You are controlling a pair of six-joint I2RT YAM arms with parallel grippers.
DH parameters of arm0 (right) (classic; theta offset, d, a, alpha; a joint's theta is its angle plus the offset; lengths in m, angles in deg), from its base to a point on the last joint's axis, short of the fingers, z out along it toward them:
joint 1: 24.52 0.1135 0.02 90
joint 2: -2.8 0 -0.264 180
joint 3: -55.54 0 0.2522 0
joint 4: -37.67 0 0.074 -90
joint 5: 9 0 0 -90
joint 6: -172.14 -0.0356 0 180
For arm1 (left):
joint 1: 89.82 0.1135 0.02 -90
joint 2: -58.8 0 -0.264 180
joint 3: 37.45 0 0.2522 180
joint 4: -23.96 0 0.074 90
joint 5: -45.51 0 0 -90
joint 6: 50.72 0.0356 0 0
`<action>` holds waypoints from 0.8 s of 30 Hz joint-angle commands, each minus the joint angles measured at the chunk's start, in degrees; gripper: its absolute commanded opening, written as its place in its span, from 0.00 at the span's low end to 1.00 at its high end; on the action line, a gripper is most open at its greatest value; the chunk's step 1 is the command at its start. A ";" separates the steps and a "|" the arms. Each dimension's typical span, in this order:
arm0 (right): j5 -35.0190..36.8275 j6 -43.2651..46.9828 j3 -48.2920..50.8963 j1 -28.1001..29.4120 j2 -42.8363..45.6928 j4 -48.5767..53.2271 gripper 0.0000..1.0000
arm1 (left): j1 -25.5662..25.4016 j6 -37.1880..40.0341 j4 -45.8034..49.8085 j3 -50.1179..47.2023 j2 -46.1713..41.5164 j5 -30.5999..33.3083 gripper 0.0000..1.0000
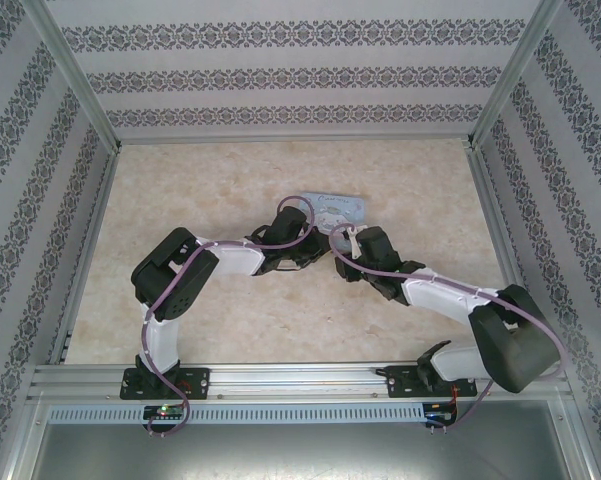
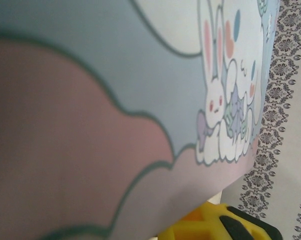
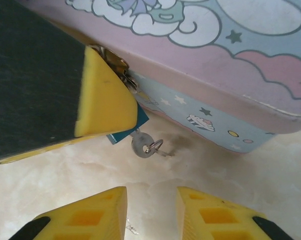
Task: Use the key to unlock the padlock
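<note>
The jaws of the left gripper (image 3: 121, 117) pinch the padlock (image 3: 139, 121) at the front of the tin (image 3: 230, 60), the key (image 3: 140, 146) sticking out beneath it, while those of the right gripper (image 3: 151, 212) stand apart just short of the key, empty.

Left arm (image 1: 175, 275) at 8 o'clock and right arm (image 1: 510, 345) at 4 o'clock are logged alike: rounded black joint housings, white link shells, black base plates (image 1: 165, 381). A lilac cable (image 1: 460, 289) is looped along each arm. Right gripper (image 3: 150, 215) fingers (image 3: 85, 217) are noted as yellow wedges with recessed pockets and black outer edges. Left gripper (image 1: 305, 232) fingers (image 2: 210, 226) are noted as the same yellow, black-edged.
</note>
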 commanded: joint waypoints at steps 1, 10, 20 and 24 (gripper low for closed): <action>1.44 1.26 0.39 0.37 -1.62 -2.85 0.32 | 0.76 -0.53 0.75 1.91 -2.83 -2.97 0.00; 1.15 0.37 -1.12 0.20 -5.43 -4.79 0.31 | 0.72 -0.27 2.01 2.70 -3.22 -3.72 0.00; 0.84 -0.20 -3.14 -0.68 -7.60 -5.51 0.27 | 0.77 -0.19 2.35 2.71 -3.13 -4.01 0.00; 0.37 -0.11 -4.11 -1.12 -7.71 -5.36 0.25 | 0.77 -0.18 2.28 2.71 -2.96 -4.10 0.00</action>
